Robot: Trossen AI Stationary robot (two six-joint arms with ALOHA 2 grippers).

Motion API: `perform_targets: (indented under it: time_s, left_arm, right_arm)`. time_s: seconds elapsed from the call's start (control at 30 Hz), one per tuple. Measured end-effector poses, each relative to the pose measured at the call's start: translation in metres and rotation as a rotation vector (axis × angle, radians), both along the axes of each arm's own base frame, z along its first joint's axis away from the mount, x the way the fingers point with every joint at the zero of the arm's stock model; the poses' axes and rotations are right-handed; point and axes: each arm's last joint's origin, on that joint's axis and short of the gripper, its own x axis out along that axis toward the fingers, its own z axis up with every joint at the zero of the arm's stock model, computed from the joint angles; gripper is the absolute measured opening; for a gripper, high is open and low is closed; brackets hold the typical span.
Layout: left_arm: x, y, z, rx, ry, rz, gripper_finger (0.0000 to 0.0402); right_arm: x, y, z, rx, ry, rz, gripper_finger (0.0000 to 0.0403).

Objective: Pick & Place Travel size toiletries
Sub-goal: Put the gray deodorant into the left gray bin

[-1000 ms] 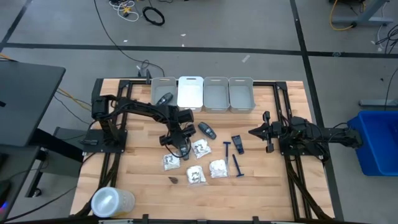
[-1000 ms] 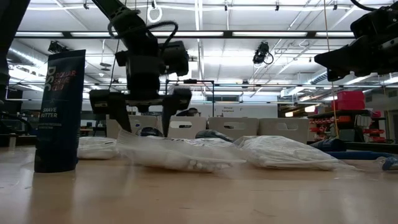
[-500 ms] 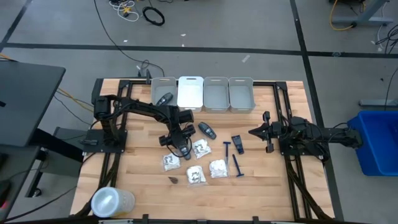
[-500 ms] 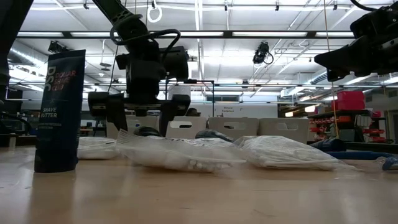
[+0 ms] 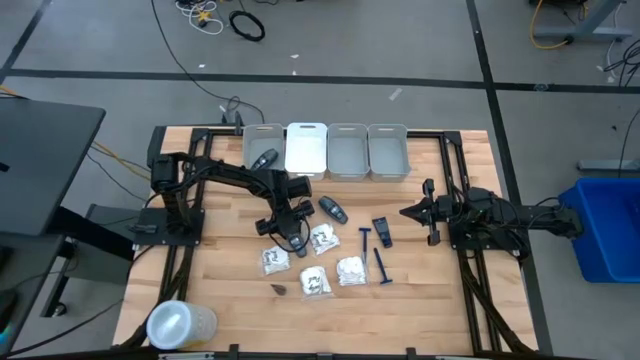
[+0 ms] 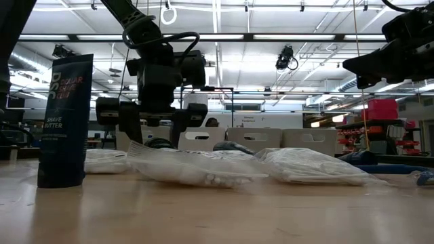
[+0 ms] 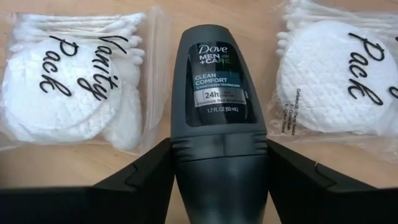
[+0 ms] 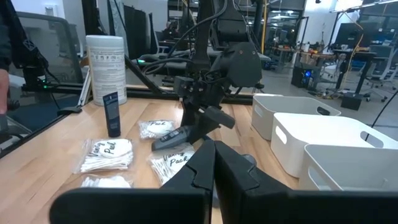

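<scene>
The left gripper [image 7: 219,180] clamps one dark deodorant [image 7: 219,118] between two white packets [image 7: 74,87] on the counter [image 5: 230,290]; the right gripper [image 5: 408,213] waits, fingers together.

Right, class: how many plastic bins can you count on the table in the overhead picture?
4, side by side in a row along the table's far edge: a grey bin nearest the left arm, then a white bin, then two more grey bins. None looks hidden.

the deodorant's [image 7: 219,118] lower end runs off the left wrist view's edge, and the cotton-pad packet on the right is cropped, its lettering incomplete.
</scene>
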Motion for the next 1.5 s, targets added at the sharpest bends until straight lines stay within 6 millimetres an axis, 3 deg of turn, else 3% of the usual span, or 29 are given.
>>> perform_targets:
  time_s: [0.27, 0.7, 0.9, 1.1, 1.5]
  left_arm:
    - [-0.003, 0.000, 0.011, -0.008, 0.010, 0.047, 0.0220]
    - [-0.021, -0.003, 0.080, -0.010, -0.130, 0.237, 0.0221]
    - [-0.030, -0.004, 0.100, -0.012, -0.169, 0.324, 0.0218]
    - [-0.034, -0.002, 0.108, 0.024, -0.176, 0.420, 0.0220]
    - [-0.033, 0.020, 0.110, 0.057, -0.143, 0.954, 0.0221]
  right_arm:
    - [0.000, 0.000, 0.000, 0.000, 0.000, 0.000, 0.0014]
    - [0.000, 0.000, 0.000, 0.000, 0.000, 0.000, 0.0014]
    - [0.000, 0.000, 0.000, 0.000, 0.000, 0.000, 0.0014]
    - [0.000, 0.000, 0.000, 0.000, 0.000, 0.000, 0.0014]
    - [0.000, 0.000, 0.000, 0.000, 0.000, 0.000, 0.0014]
